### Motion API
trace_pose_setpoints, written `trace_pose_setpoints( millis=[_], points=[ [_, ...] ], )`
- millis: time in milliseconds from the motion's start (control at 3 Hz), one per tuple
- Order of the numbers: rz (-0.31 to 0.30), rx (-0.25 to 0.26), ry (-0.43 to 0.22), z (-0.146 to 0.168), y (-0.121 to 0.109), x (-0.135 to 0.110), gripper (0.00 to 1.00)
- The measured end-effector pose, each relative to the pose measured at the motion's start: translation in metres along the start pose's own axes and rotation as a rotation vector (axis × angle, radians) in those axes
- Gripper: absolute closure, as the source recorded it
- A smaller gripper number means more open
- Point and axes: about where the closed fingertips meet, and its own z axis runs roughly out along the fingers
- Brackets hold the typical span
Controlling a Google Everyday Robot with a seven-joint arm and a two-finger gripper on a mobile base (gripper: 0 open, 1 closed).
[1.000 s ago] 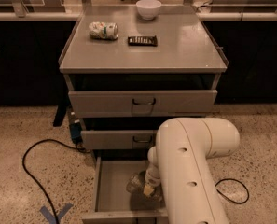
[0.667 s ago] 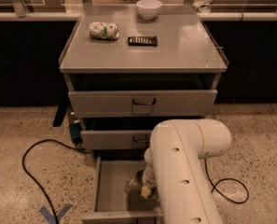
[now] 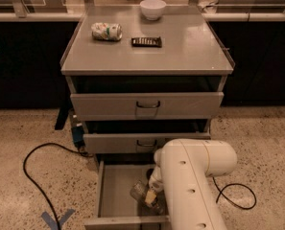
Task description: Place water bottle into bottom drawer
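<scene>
The bottom drawer [image 3: 114, 191] is pulled open at the foot of the grey cabinet, showing its flat grey floor. The clear water bottle [image 3: 140, 193] is inside it, right of the middle, tilted, close to the floor. My white arm reaches down into the drawer from the front right. The gripper [image 3: 150, 196] is at the bottle, mostly hidden behind the arm, with a pale yellow finger pad showing against the bottle.
On the cabinet top lie a white-and-green drink can [image 3: 106, 31], a flat dark bar [image 3: 146, 42] and a white bowl [image 3: 152, 8]. Two closed drawer fronts [image 3: 147, 104] sit above the open drawer. Black cables [image 3: 41, 176] run over the floor on both sides.
My arm has shifted left and lower into the drawer. The bottle has stayed at about the same spot inside the drawer.
</scene>
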Motion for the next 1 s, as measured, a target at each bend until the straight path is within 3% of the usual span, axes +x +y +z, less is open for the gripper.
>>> trace_pose_setpoints(
  millis=[333,667,1000],
  points=[
    [0.0,0.0,0.0,0.0,0.0,0.0,1.0],
    [0.03,-0.046,-0.002,0.0064,-0.004,0.0038,1.0],
    [0.033,-0.054,-0.005,0.0051,-0.0066,0.0012,0.82]
  ],
)
